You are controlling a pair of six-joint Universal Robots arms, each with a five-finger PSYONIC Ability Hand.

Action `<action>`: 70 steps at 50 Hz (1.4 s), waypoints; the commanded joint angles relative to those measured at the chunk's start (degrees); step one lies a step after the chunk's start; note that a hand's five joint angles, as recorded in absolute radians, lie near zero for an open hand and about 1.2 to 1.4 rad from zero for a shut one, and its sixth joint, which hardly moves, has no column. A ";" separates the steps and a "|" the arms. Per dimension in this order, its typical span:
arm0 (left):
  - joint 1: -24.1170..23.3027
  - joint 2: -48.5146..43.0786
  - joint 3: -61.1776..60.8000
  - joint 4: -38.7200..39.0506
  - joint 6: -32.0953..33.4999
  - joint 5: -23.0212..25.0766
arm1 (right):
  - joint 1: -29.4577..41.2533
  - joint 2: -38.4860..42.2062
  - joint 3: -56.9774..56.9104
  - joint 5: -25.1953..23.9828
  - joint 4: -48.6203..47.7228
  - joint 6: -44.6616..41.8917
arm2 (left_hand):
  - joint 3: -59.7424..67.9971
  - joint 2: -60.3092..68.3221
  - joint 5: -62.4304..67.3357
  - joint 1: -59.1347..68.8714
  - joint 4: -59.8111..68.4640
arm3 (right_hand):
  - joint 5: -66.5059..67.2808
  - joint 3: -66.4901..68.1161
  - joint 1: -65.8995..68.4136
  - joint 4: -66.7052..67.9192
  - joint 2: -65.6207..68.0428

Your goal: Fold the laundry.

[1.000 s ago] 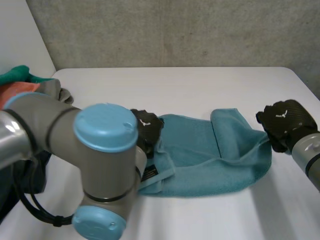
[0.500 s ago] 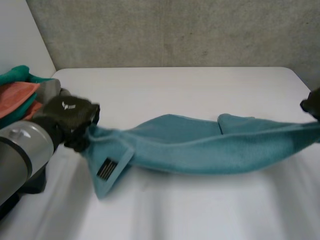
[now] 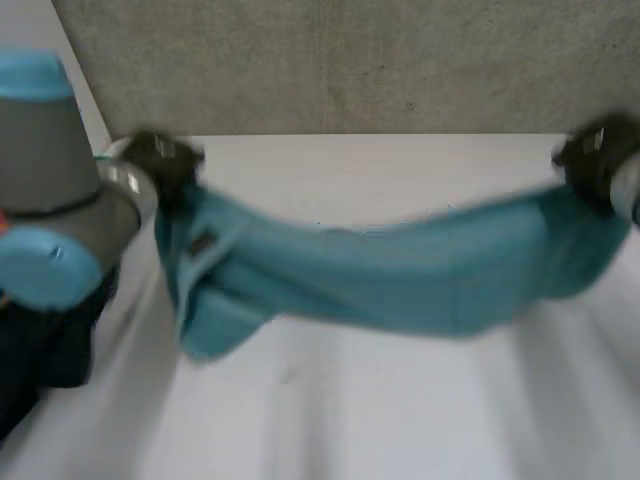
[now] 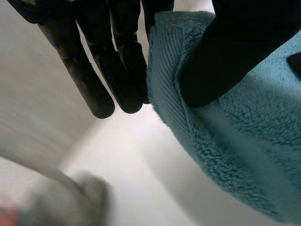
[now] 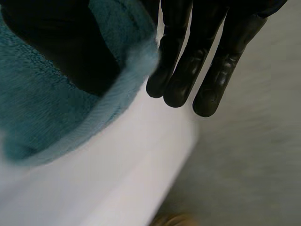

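A teal towel [image 3: 400, 280] hangs stretched out in a long band above the white worktop [image 3: 400, 410], held at each of its two ends by one hand. The left hand [image 3: 158, 160] grasps the towel's left end: in the left wrist view its straight fingers [image 4: 115, 61] lie along one side of the towel's ribbed edge and its thumb [image 4: 225, 52] presses on the other side, so the cloth is pinched between them. The right hand [image 3: 597, 160] grasps the towel's right end in the same way: in the right wrist view its thumb [image 5: 61, 52] lies on the cloth, the edge of the towel runs between thumb and fingers, and the straight fingers [image 5: 188, 70] reach past that edge. Between the two hands the towel sags in its middle. Just below the left hand it drops in a bunch of loose folds, and a small dark tag [image 3: 200, 243] shows on the cloth there. Whether the lowest fold touches the worktop cannot be told. The left arm [image 3: 50, 200], grey with a light-blue cap, stands beside the towel's left end. A grey wall [image 3: 350, 60] runs behind the towel, beyond the worktop's far edge. Past the left hand's fingertips, away from the towel, a blurred grey heap [image 4: 70, 200] lies on the worktop.
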 commanded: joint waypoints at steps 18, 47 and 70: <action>2.82 6.84 2.87 27.84 -5.46 1.11 | 2.78 0.43 -13.36 1.01 -21.83 24.19 | 11.94 11.85 14.25 15.80 11.61 | 13.38 12.43 24.52 11.97 12.89; 5.64 1.65 -30.79 13.78 -5.38 9.56 | -4.77 -4.66 30.76 -9.88 -23.24 13.04 | -1.91 -2.00 0.41 1.95 -2.24 | 13.38 12.43 24.52 11.97 12.89; -3.94 9.74 -33.35 17.90 -19.09 -0.10 | -11.81 -7.13 35.52 -12.09 -24.82 14.08 | -30.26 -30.35 -27.95 -26.40 -30.59 | 13.38 12.43 24.52 11.97 12.89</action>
